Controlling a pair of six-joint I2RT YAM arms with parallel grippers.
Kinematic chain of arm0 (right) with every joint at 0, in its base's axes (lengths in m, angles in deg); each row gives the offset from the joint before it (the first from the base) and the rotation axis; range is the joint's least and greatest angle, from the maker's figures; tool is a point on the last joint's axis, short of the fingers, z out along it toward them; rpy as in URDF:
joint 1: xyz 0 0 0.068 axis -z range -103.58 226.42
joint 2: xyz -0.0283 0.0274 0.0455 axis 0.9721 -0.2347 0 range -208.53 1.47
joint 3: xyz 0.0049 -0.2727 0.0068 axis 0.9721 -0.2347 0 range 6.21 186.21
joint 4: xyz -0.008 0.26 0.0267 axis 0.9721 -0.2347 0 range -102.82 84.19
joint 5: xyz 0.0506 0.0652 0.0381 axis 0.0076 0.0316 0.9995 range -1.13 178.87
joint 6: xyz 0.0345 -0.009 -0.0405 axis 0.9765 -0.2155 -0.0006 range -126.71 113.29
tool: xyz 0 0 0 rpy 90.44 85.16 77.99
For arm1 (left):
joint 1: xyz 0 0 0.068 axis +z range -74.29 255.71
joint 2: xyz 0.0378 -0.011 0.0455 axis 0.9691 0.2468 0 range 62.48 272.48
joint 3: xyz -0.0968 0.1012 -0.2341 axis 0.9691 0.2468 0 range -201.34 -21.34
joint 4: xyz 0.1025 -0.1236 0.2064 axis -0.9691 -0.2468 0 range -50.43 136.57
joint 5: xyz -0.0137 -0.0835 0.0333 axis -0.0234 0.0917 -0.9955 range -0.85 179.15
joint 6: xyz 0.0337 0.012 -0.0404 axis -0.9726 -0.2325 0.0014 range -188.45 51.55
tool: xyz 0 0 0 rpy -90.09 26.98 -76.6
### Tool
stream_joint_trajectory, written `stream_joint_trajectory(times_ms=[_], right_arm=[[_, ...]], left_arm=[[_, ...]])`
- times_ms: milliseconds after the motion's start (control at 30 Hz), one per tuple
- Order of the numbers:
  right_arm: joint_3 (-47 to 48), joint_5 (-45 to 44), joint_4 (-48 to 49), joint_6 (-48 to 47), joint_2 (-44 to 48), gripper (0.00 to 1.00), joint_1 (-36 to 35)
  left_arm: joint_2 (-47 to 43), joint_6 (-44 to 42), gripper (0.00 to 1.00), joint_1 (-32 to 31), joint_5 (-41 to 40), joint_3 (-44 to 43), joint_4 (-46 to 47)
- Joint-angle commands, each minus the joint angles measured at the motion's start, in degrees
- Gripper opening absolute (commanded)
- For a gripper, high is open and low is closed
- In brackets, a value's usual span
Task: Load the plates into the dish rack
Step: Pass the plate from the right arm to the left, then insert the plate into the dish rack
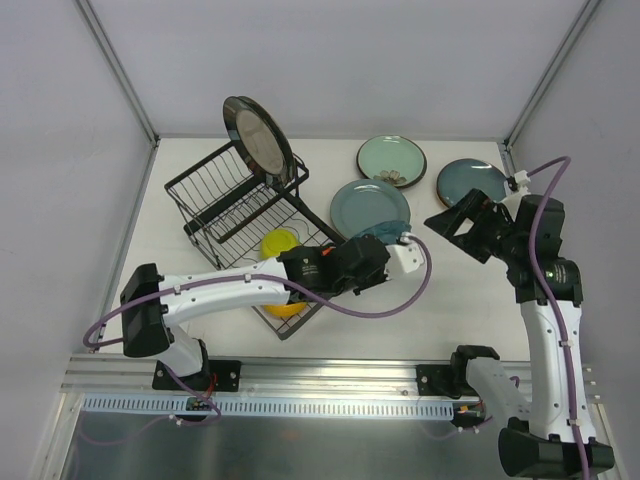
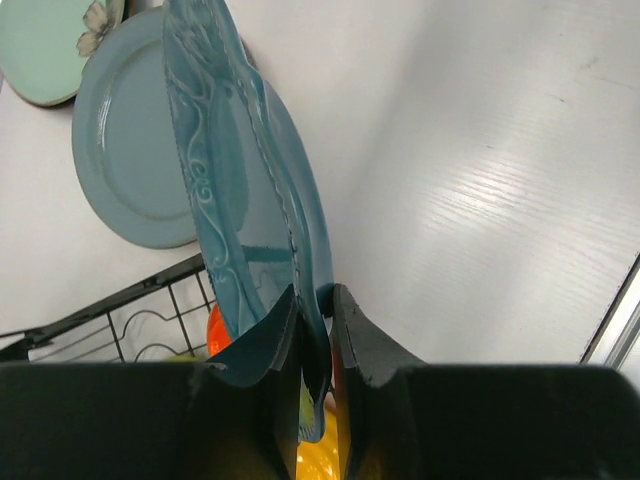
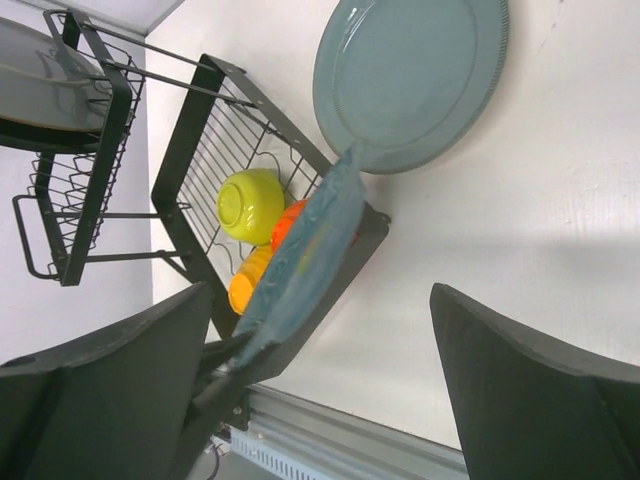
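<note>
Your left gripper point(image 2: 315, 335) pinches scalloped teal plate point(image 2: 240, 200) by rim, plate on edge over dish rack point(image 1: 200, 215) basket's near right corner. Right gripper point(image 1: 455, 222) gapes, empty. Lift plate clear of bowls point(image 3: 250, 205), then lower edge-first into raised slots.

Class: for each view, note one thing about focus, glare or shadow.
Top view: even light, soft shadows on the table. Left wrist view: teal plate pattern clear, streaky sheen on the table at right. Right wrist view: dark jaws soft-edged in the foreground, rack crisp.
</note>
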Motion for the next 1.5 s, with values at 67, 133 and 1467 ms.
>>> stream_joint_trajectory(times_ms=[67,133,1467], right_arm=[[2.7,-5.2,-2.0,-3.3,1.8,0.95,-0.3],[2.8,-6.4,-2.2,-3.5,2.1,0.95,-0.3],[-1.9,-10.2,-3.1,-1.2,5.9,0.95,-0.3]], left_arm=[[-5.2,7.0,0.00,2.1,-3.3,-9.9,0.7],[-5.2,8.8,0.00,2.5,-4.7,-13.1,-0.8],[-21.5,42.4,0.00,2.1,-25.3,-27.0,-30.2]])
